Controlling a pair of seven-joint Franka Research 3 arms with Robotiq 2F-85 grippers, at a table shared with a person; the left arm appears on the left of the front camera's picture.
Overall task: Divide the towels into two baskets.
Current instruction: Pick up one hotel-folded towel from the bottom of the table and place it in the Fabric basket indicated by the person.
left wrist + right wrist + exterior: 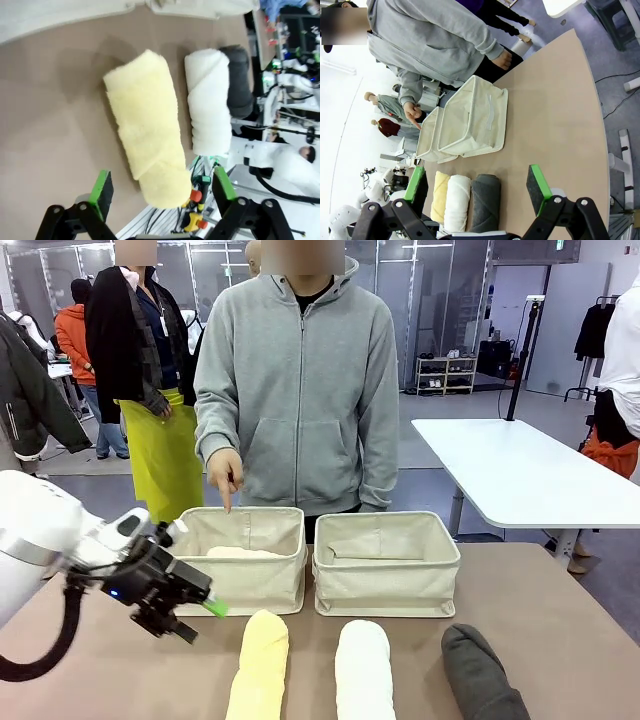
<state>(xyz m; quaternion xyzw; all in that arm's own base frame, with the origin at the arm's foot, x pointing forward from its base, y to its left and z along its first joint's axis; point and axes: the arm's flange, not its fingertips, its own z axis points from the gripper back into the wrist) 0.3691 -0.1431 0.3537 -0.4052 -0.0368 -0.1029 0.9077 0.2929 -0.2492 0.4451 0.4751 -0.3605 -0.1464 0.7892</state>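
1. The step in hand looks like the pick of the pale yellow rolled terry towel (260,665). The left claw (200,620) hangs beside it, aimed at it, fingers spread and empty. The right claw (476,184) is spread too, holding nothing.
2. Next it must drop, pinch across the roll and carry it off — the person's hand (225,475) points into the left beige canvas basket (240,585).
3. It lies on the desk (560,620) beside the white roll (362,670) and the dark grey roll (480,670) — long axes running towards the baskets.

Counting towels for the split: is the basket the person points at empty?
Not empty: a pale towel roll lies inside that basket, seen over its rim, below the pointing hand.
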